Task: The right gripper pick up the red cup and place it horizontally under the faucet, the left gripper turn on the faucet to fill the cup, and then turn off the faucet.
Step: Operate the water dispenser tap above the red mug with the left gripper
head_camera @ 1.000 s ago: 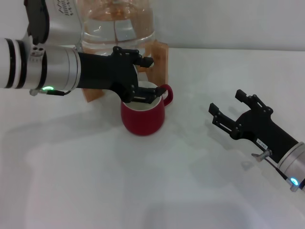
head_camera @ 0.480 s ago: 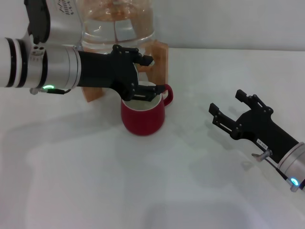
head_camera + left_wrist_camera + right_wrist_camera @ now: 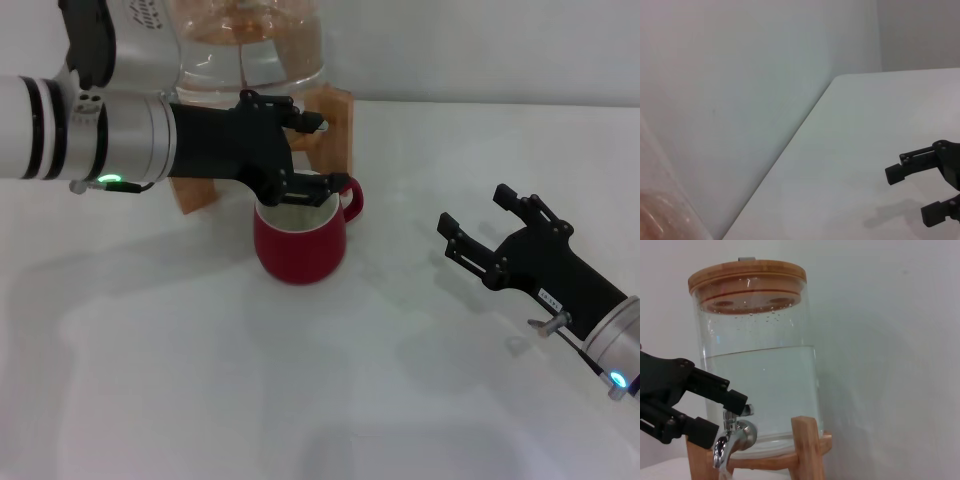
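The red cup [image 3: 299,240] stands upright on the white table [image 3: 400,380], directly below the faucet [image 3: 732,437] of the glass water jar [image 3: 760,375]. The left gripper [image 3: 305,155] reaches over the cup — its fingers spread on either side of the faucet lever. The right gripper [image 3: 480,228] hovers well apart, jaws wide and empty.

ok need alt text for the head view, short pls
The left claw reaches across a white table to the faucet of a glass water jar on a wooden stand, directly above an upright red cup. The right claw hovers open over the table, apart from the cup.
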